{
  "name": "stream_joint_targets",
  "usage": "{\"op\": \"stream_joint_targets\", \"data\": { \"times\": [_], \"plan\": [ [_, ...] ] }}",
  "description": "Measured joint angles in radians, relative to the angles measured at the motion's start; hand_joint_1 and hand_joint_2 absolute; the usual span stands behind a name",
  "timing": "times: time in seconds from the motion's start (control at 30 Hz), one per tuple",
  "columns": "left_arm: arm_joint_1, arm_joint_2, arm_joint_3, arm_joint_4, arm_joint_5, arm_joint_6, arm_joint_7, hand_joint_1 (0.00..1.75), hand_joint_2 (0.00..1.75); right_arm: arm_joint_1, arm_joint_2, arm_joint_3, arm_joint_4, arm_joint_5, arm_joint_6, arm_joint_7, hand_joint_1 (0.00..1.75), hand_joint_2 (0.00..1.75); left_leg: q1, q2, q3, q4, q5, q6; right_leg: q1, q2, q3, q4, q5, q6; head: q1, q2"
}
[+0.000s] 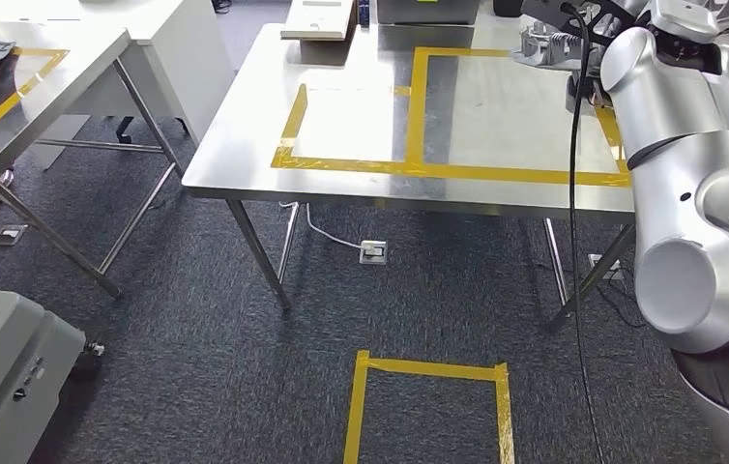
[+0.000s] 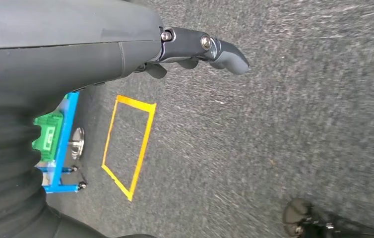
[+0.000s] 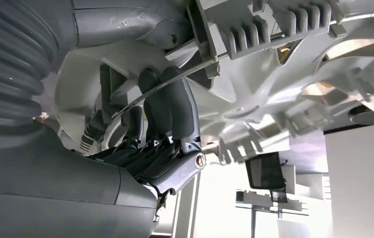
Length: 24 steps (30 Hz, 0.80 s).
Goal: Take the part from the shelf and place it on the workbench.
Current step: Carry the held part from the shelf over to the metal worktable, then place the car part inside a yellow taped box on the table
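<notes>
- Over the far right corner of the workbench [image 1: 390, 184]: the right arm [image 1: 675, 145] is being held raised and stretched forward, its silver shoulder and elbow standing at the right edge of the head view.
- At that arm's end: the part [image 3: 274, 64], a pale grey ribbed casting, is being gripped by the right hand [image 3: 167, 124], with dark fingers [image 3: 175, 106] hooked into its openings; it is seen above the bench's yellow tape outline [image 1: 417, 116].
- Beside the body: the left hand [image 2: 195, 49] is being kept hanging over grey carpet [image 2: 284, 124], fingers loosely apart, nothing being held.
- On the carpet: a yellow tape rectangle [image 2: 145, 134] is being shown.
</notes>
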Motion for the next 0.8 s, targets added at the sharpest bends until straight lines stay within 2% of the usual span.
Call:
{"op": "stream_joint_targets", "data": {
  "times": [0.03, 0.1, 0.13, 0.17, 0.23, 0.27, 0.3, 0.37, 0.43, 0.47, 0.5, 0.53, 0.6, 0.63, 0.67, 0.7, 0.73, 0.77, 0.8],
  "plan": [
    [-0.001, 0.0, 0.0, 0.0, 0.0, 0.0, 0.0, 0.0, 1.75, 0.0, 0.0, 0.0, 0.0, 0.0, 0.0, 0.0, 1.75, 1.75, -0.002, 0.015, -0.036, 0.063, -0.02, 0.001, 0.002, -0.002, 0.009, -0.001, -0.006, -0.006, -0.001, 0.0],
    [-0.002, 0.0, 0.0, 0.0, -0.001, 0.0, 0.001, 0.0, 1.75, 0.002, 0.0, 0.0, 0.0, -0.001, 0.0, 0.0, 1.75, 1.75, -0.005, 0.025, -0.121, 0.188, -0.048, 0.005, 0.009, -0.006, 0.027, -0.002, -0.021, -0.012, -0.001, 0.0],
    [-0.001, 0.0, 0.0, 0.0, -0.001, 0.0, 0.001, 0.0, 1.75, 0.003, 0.0, 0.0, 0.0, -0.001, 0.0, 0.0, 1.75, 1.75, -0.007, 0.026, -0.147, 0.211, -0.037, 0.011, 0.012, -0.008, 0.038, -0.003, -0.03, -0.014, -0.001, 0.0],
    [0.0, 0.0, 0.0, 0.0, -0.001, 0.0, 0.001, 0.0, 1.75, 0.003, 0.0, 0.0, 0.0, -0.001, 0.0, 0.0, 1.75, 1.75, -0.011, 0.026, -0.153, 0.193, -0.005, 0.018, 0.016, -0.009, 0.051, -0.003, -0.04, -0.015, -0.001, 0.0],
    [0.002, 0.001, 0.0, 0.0, -0.002, 0.0, 0.002, 0.0, 1.75, 0.004, 0.0, 0.0, 0.0, -0.001, 0.0, -0.002, 1.75, 1.75, -0.024, 0.027, -0.117, 0.07, 0.093, 0.041, 0.021, -0.012, 0.081, -0.005, -0.064, -0.016, -0.001, 0.0],
    [0.002, 0.001, 0.0, 0.0, -0.003, 0.0, 0.002, 0.0, 1.75, 0.004, 0.0, 0.0, 0.0, -0.002, 0.0, -0.007, 1.75, 1.75, -0.032, 0.031, -0.091, 0.014, 0.126, 0.052, 0.025, -0.013, 0.093, -0.007, -0.075, -0.013, -0.001, 0.0],
    [0.002, 0.002, 0.0, 0.001, -0.004, 0.001, 0.001, 0.0, 1.75, 0.005, 0.0, 0.0, 0.001, -0.004, -0.001, -0.013, 1.75, 1.75, -0.038, 0.033, -0.071, -0.028, 0.139, 0.062, 0.027, -0.014, 0.101, -0.012, -0.082, -0.008, 0.0, 0.0],
    [-0.001, 0.003, 0.0, 0.001, -0.004, 0.001, 0.001, 0.0, 1.75, 0.006, 0.001, 0.0, 0.002, -0.007, -0.003, -0.033, 1.75, 1.75, -0.044, 0.037, -0.051, -0.055, 0.122, 0.069, 0.029, -0.016, 0.109, -0.024, -0.088, 0.002, 0.0, 0.0],
    [-0.002, 0.003, 0.0, 0.001, -0.005, 0.002, 0.001, 0.0, 1.75, 0.009, 0.001, 0.0, 0.001, -0.009, -0.004, -0.055, 1.75, 1.75, -0.04, 0.033, -0.038, -0.075, 0.108, 0.073, 0.028, -0.019, 0.116, -0.032, -0.096, 0.01, 0.001, 0.0],
    [-0.002, 0.003, 0.0, 0.001, -0.005, 0.002, 0.001, 0.0, 1.75, 0.011, 0.001, 0.0, 0.001, -0.012, -0.004, -0.066, 1.75, 1.75, -0.037, 0.031, -0.03, -0.084, 0.104, 0.075, 0.027, -0.018, 0.109, -0.016, -0.107, 0.011, 0.001, 0.0],
    [-0.003, 0.003, 0.0, 0.001, -0.006, 0.002, 0.0, 0.0, 1.75, 0.015, 0.002, 0.0, 0.002, -0.015, -0.004, -0.078, 1.75, 1.75, -0.035, 0.028, -0.021, -0.094, 0.101, 0.077, 0.027, -0.016, 0.09, 0.021, -0.125, 0.013, 0.001, 0.0],
    [-0.003, 0.002, 0.0, 0.001, -0.007, 0.002, -0.003, 0.0, 1.75, 0.022, 0.003, 0.0, 0.003, -0.017, -0.003, -0.091, 1.75, 1.75, -0.034, 0.025, -0.014, -0.1, 0.098, 0.079, 0.027, -0.013, 0.055, 0.082, -0.149, 0.013, 0.001, 0.0],
    [-0.005, 0.0, 0.0, 0.001, -0.007, 0.002, -0.01, 0.0, 1.75, 0.043, 0.006, 0.0, 0.006, -0.019, 0.0, -0.117, 1.75, 1.75, -0.033, 0.017, -0.004, -0.103, 0.091, 0.082, 0.028, -0.008, -0.032, 0.214, -0.186, 0.015, 0.001, 0.0],
    [-0.004, -0.001, 0.0, 0.001, -0.008, 0.002, -0.013, 0.0, 1.75, 0.055, 0.008, 0.0, 0.008, -0.019, 0.001, -0.131, 1.75, 1.75, -0.033, 0.012, 0.001, -0.102, 0.086, 0.082, 0.028, -0.006, -0.064, 0.249, -0.18, 0.016, 0.002, 0.0],
    [-0.004, -0.002, 0.0, 0.001, -0.009, 0.002, -0.015, 0.0, 1.75, 0.063, 0.011, 0.0, 0.008, -0.02, 0.003, -0.143, 1.75, 1.75, -0.033, 0.007, 0.006, -0.101, 0.081, 0.08, 0.027, -0.005, -0.08, 0.244, -0.149, 0.018, 0.002, 0.0],
    [-0.003, -0.004, 0.0, 0.002, -0.01, 0.002, -0.017, 0.0, 1.75, 0.067, 0.015, 0.0, 0.008, -0.022, 0.004, -0.155, 1.75, 1.75, -0.032, 0.003, 0.01, -0.097, 0.077, 0.077, 0.025, -0.005, -0.078, 0.2, -0.1, 0.02, 0.001, 0.0],
    [-0.002, -0.004, 0.0, 0.002, -0.012, 0.002, -0.018, 0.0, 1.75, 0.068, 0.02, 0.0, 0.008, -0.023, 0.006, -0.167, 1.75, 1.75, -0.031, -0.001, 0.012, -0.093, 0.072, 0.073, 0.021, -0.005, -0.065, 0.134, -0.046, 0.024, 0.001, 0.0],
    [-0.002, -0.004, 0.0, 0.001, -0.012, 0.002, -0.018, 0.0, 1.75, 0.068, 0.025, 0.0, 0.009, -0.023, 0.007, -0.179, 1.75, 1.75, -0.032, -0.005, 0.011, -0.087, 0.068, 0.069, 0.02, -0.004, -0.049, 0.075, -0.006, 0.028, 0.002, 0.0],
    [-0.002, -0.004, 0.0, 0.001, -0.013, 0.002, -0.017, 0.0, 1.75, 0.068, 0.03, 0.0, 0.009, -0.023, 0.009, -0.192, 1.75, 1.75, -0.034, -0.009, 0.008, -0.08, 0.065, 0.064, 0.019, -0.003, -0.033, 0.027, 0.013, 0.027, 0.002, 0.0]
  ]
}}
